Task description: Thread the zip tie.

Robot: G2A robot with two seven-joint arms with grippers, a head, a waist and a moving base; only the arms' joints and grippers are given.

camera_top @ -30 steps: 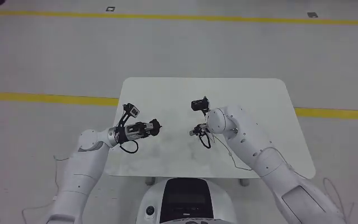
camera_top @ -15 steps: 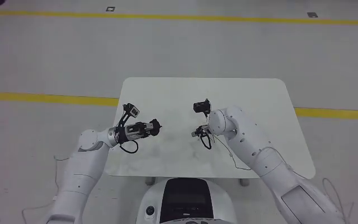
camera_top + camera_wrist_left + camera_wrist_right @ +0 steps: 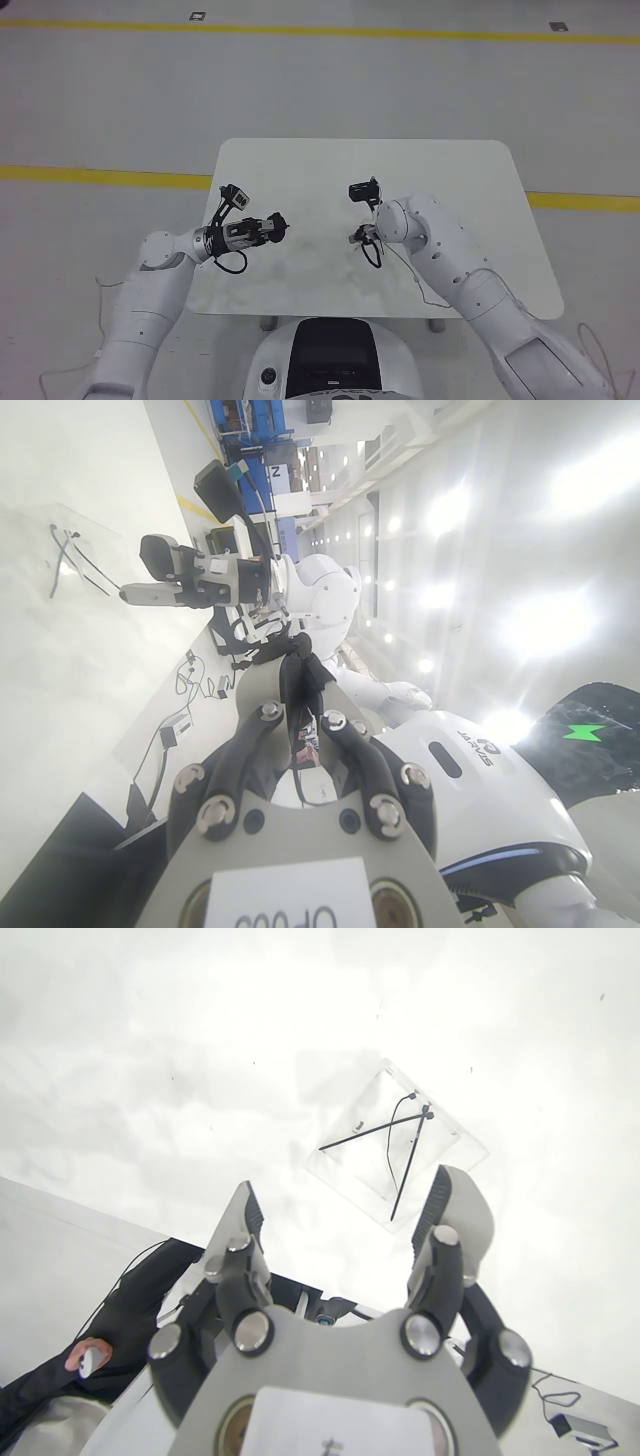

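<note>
My left gripper [image 3: 284,225] hovers over the left half of the white table [image 3: 450,170]; its fingers [image 3: 260,685] are shut on a black zip tie [image 3: 298,780] whose thin tail runs back between them. Facing it a short way to the right, my right gripper [image 3: 354,237] is open and holds nothing. In the right wrist view the right gripper [image 3: 345,1193] hangs above and just short of a clear tray [image 3: 465,1148] that holds three loose black zip ties [image 3: 387,1128]. The left wrist view shows the right gripper [image 3: 137,572] above that clear tray [image 3: 95,525].
The table's near edge [image 3: 100,1213] runs close behind the right gripper. Cables and a small box [image 3: 170,735] lie on the floor beside the table. Bare tabletop [image 3: 300,170] stretches beyond both grippers toward the far edge.
The right arm has drifted slightly to the right, away from the left gripper. The left arm has kept still.
</note>
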